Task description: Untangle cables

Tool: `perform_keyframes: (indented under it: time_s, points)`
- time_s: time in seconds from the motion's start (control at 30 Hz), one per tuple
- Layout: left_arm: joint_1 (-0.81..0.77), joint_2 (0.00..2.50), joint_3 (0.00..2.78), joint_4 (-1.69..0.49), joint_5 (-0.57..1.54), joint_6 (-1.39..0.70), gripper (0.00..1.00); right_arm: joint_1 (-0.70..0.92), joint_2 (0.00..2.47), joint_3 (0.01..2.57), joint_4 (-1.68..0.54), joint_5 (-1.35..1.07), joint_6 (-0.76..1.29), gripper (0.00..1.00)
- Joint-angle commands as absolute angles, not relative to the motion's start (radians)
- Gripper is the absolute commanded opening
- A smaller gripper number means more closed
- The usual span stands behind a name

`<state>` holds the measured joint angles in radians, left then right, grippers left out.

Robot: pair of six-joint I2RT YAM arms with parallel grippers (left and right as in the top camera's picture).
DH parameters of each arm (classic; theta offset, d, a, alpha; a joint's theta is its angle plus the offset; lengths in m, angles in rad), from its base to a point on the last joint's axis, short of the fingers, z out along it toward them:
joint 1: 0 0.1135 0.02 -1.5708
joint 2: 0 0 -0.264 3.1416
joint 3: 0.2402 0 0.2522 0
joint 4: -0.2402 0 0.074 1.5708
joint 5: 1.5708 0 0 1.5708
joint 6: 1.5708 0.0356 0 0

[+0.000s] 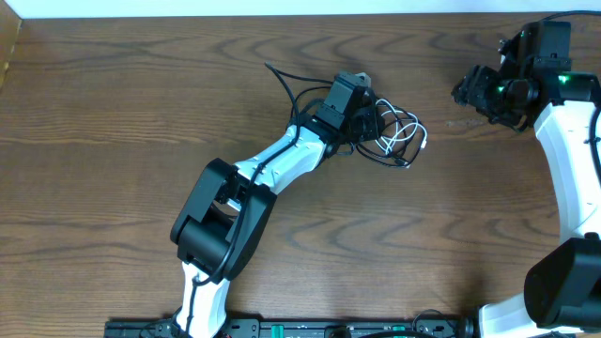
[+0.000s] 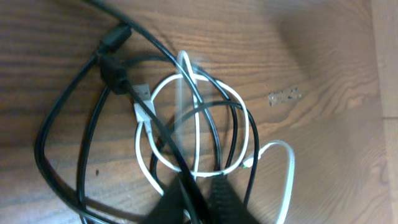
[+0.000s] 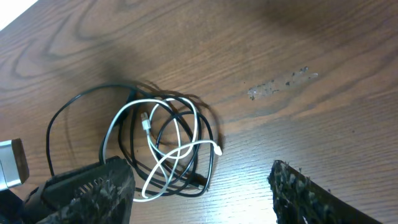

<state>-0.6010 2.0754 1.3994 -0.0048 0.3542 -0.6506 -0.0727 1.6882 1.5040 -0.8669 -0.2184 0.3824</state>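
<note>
1. Wood-grain desk (image 1: 113,141). Landmark for all entries: the pale scuff (image 3: 280,84) on its surface.
2. Furthest left of the scuff, a loop of the black cable (image 2: 112,67) bends round. In the overhead view it points up-left, away from the scuff.
3. The left gripper (image 2: 200,190) is left of the scuff, over the bundle. Its jaws are nearly shut, closing on one strand of the black cable at the tips.
4. The white cable (image 2: 142,115) is looped through the black loops. The tangle lies on the desk, near the scuff on its left. Its long axis, that loop included, runs upper left to lower right in the overhead view. One white plug end sticks out on the scuff side.
5. The right gripper (image 3: 199,180) is right of the scuff, well apart from the cables. Its jaws are spread wide and hold nothing.
</note>
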Motion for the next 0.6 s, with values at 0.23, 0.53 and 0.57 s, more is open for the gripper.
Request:
perform_keyframes:
  time_s: [0.23, 0.53, 0.57]
  points:
    - [-0.578, 1.713, 1.409, -0.022, 0.327, -0.456, 0.07, -0.007, 1.689, 1.490, -0.824, -0.276, 0.365, 0.66]
    - [-0.557, 1.573, 1.409, -0.063, 0.327, -0.453, 0.07, 0.046, 1.689, 1.490, -0.682, -0.521, 0.336, 0.66]
    - [-0.539, 1.573, 1.409, -0.065, 0.327, -0.453, 0.07, 0.049, 1.689, 1.490, -0.675, -0.560, 0.336, 0.66]
